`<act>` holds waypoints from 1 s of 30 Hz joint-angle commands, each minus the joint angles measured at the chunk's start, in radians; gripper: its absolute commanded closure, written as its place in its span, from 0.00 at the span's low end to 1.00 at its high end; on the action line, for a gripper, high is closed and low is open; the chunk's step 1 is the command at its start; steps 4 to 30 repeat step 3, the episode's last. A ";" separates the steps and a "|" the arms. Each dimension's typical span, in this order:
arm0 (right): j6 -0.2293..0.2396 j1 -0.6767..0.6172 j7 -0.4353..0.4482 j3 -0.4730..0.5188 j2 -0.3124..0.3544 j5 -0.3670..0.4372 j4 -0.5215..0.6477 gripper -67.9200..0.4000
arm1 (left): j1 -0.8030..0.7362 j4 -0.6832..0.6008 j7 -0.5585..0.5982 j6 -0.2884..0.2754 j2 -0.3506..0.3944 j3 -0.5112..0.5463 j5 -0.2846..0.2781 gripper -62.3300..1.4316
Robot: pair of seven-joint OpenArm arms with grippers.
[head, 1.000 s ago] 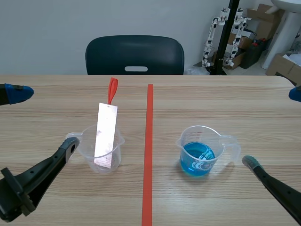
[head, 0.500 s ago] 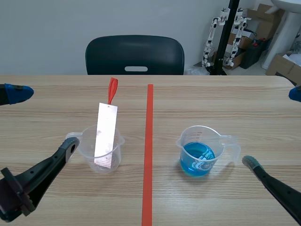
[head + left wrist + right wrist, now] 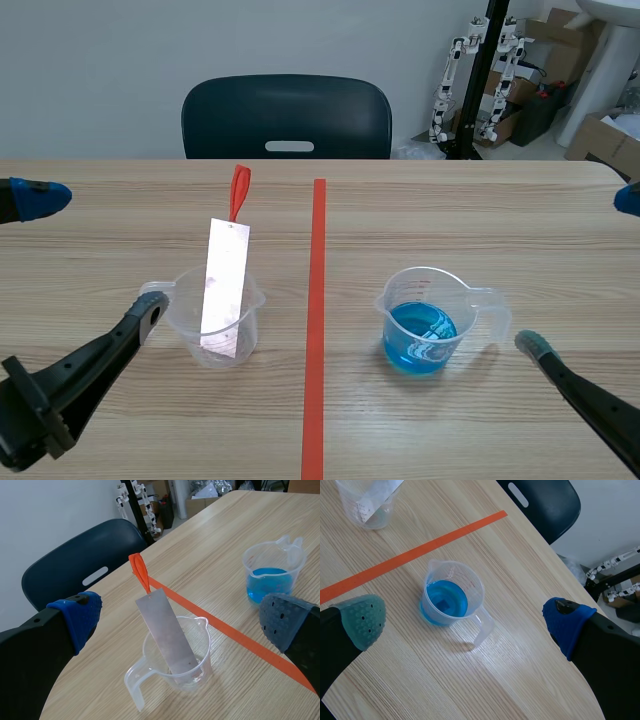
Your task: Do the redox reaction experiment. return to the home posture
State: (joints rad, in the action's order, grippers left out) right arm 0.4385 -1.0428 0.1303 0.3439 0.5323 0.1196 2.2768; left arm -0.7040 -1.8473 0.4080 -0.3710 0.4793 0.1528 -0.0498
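**Both jaws wide open, two cups on the surface**

Scene view: A clear cup point(image 3: 222, 335) stands on the wooden surface point(image 3: 480, 220), left of the red tape line. A metal strip point(image 3: 224, 290) leans inside it, and a red tag point(image 3: 239, 190) sticks up from the top of the strip. Right of the line stands a cup point(image 3: 425, 320) with blue water in it. The left jaws are wide open and hold nothing. One pad point(image 3: 150, 303) is near the clear cup's handle. The right jaws are wide open too, with one pad point(image 3: 535, 347) beside the cup of blue water. A dark chair point(image 3: 287, 117) waits behind the surface.

Left wrist view: The clear cup point(image 3: 177, 667) sits ahead of the left jaws, between the two spread fingers and apart from both. The metal strip point(image 3: 166, 632) tilts toward the chair point(image 3: 75, 565). The cup of blue water point(image 3: 272, 572) is farther off.

Right wrist view: The cup of blue water point(image 3: 451, 597) sits between the spread fingers of the right jaws, touching neither. The clear cup point(image 3: 367, 505) is past the tape line.
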 commanded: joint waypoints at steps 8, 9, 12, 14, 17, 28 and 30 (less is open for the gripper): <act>-0.004 -0.005 0.010 0.008 0.008 0.006 0.002 0.00 | -0.005 -0.016 0.014 0.001 -0.002 -0.008 -0.013 0.00; -0.004 -0.005 0.010 0.008 0.008 0.006 0.002 0.00 | -0.005 -0.016 0.014 0.001 -0.002 -0.008 -0.013 0.00; -0.004 -0.005 0.010 0.008 0.008 0.006 0.002 0.00 | -0.005 -0.016 0.014 0.001 -0.002 -0.008 -0.013 0.00; -0.004 -0.005 0.010 0.008 0.008 0.006 0.002 0.00 | -0.005 -0.016 0.014 0.001 -0.002 -0.008 -0.013 0.00; -0.004 -0.005 0.010 0.008 0.008 0.006 0.002 0.00 | -0.005 -0.016 0.014 0.001 -0.002 -0.008 -0.013 0.00; -0.004 -0.005 0.010 0.008 0.008 0.006 0.002 0.00 | -0.005 -0.016 0.014 0.001 -0.002 -0.008 -0.013 0.00; -0.004 -0.005 0.010 0.008 0.008 0.006 0.002 0.00 | -0.005 -0.016 0.014 0.001 -0.002 -0.008 -0.013 0.00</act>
